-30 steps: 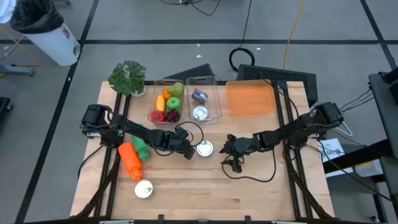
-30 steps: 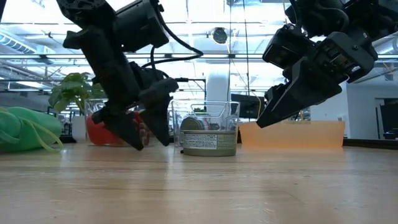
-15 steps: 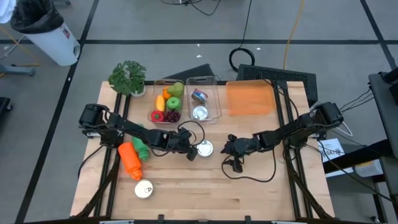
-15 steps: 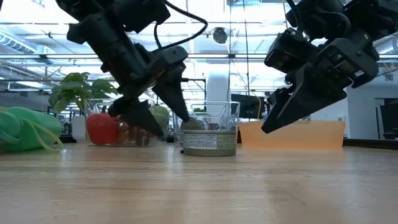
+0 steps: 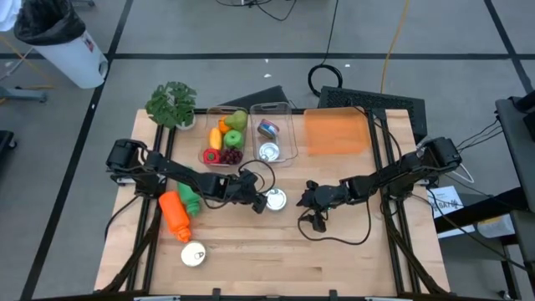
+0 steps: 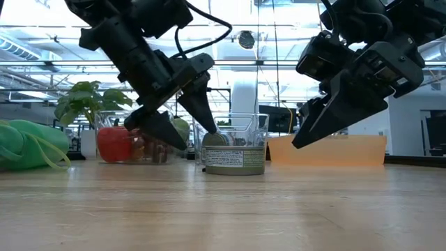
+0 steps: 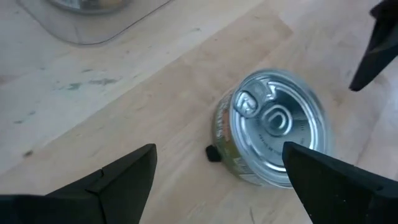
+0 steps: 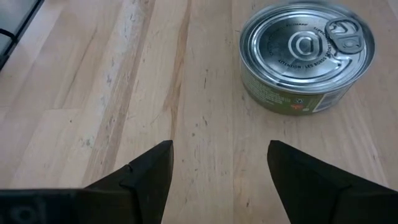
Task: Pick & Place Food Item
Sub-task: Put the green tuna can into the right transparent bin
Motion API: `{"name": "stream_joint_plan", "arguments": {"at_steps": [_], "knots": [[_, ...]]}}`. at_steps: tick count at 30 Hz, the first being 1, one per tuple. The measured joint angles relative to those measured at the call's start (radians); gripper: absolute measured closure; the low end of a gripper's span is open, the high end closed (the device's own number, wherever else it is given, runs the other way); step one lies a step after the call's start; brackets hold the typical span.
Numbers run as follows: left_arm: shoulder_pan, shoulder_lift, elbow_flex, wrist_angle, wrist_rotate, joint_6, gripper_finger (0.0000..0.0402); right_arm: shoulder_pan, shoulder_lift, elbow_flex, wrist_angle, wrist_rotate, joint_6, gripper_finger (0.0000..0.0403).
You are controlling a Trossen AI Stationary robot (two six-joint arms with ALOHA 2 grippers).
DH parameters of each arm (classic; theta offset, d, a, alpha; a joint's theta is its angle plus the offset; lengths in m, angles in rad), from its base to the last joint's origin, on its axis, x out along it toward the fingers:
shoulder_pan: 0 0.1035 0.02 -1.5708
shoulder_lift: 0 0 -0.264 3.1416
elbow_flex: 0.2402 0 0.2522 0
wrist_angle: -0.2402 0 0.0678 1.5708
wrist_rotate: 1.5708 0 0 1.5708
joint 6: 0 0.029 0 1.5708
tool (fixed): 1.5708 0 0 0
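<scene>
Table (image 5: 334, 251) is partly hidden by both arms. Left gripper (image 5: 257, 201) is angled down just beside the can (image 5: 274, 199), fingers spread wide and empty. Right gripper (image 5: 308, 201) is held near the can's other side, fingers apart, nothing held.

The high view looks straight down on the whole table (image 5: 334, 251). The low view sits at tabletop height, facing level across it. Each wrist view looks steeply down, close to the wood. All four share the can (image 5: 275, 199) (image 6: 234, 159) (image 7: 273, 144) (image 8: 306, 57), near table centre, slightly toward 12 o'clock.
</scene>
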Motion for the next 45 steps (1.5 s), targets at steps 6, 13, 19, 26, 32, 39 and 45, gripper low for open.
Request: {"name": "stream_joint_plan", "arguments": {"at_steps": [6, 13, 19, 26, 32, 39, 45], "knots": [[-0.003, 0.021, 0.007, -0.005, 0.013, -0.009, 0.0041, 0.000, 0.000, 0.000, 0.000, 0.000, 0.000, 0.0156], [-0.008, 0.089, 0.088, -0.027, 0.018, 0.038, 0.0041, 0.000, 0.000, 0.000, 0.007, 0.000, 0.000, 0.0156], [-0.004, 0.081, 0.110, -0.123, 0.012, -0.002, 0.0041, 0.000, 0.000, 0.000, -0.001, 0.000, 0.014, 0.0156], [-0.005, 0.091, 0.116, -0.208, 0.009, -0.075, 0.0041, 0.000, 0.000, 0.000, -0.001, 0.000, 0.016, 0.0156], [-0.005, 0.091, 0.116, -0.226, 0.020, -0.063, 0.0041, 0.000, 0.000, 0.000, -0.001, 0.000, 0.015, 0.0156], [-0.010, 0.086, 0.120, -0.347, 0.045, -0.153, 0.0041, 0.000, 0.000, 0.000, -0.001, 0.000, 0.014, 0.0156], [-0.010, 0.082, 0.119, -0.371, 0.069, -0.176, 0.0041, 0.000, 0.000, 0.000, -0.001, 0.000, 0.015, 0.0156]]}}
